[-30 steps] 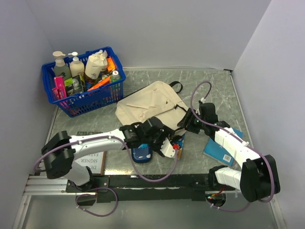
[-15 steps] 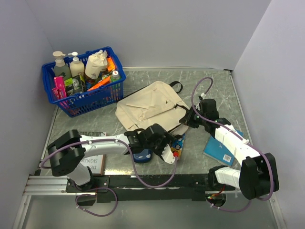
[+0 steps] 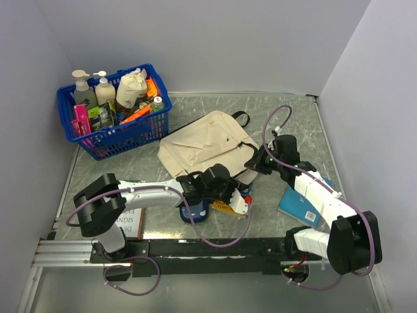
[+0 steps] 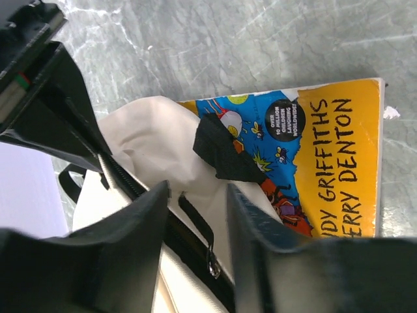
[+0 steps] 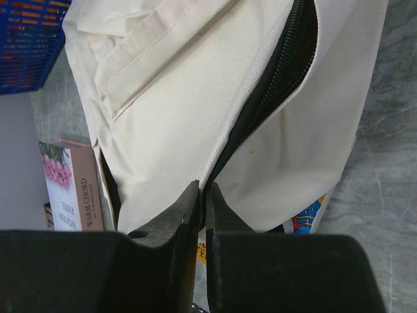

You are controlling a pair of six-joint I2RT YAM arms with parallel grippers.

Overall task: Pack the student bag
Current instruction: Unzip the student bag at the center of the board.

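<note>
The student bag (image 3: 207, 145), cream with black zipper trim, lies flat mid-table. My right gripper (image 3: 256, 163) is at its right edge. In the right wrist view the right gripper (image 5: 203, 186) is shut on the fabric lip beside the gaping zipper (image 5: 287, 62) of the bag (image 5: 163, 98). My left gripper (image 3: 240, 195) is at the bag's near corner. In the left wrist view the left gripper (image 4: 197, 195) has its jaws apart, with the zipper pull (image 4: 212, 261) between them. A yellow paperback (image 4: 335, 163) lies flat, partly under the bag (image 4: 146, 147).
A blue basket (image 3: 133, 130) of bottles and packets stands at the back left. A blue book (image 3: 298, 207) lies by the right arm, and a book with a pink flowered cover (image 3: 127, 222) lies at the near left. A blue round object (image 3: 194, 212) sits under the left arm.
My left gripper's jaws have narrowed over the zipper. The right gripper has closed on the bag's edge.
</note>
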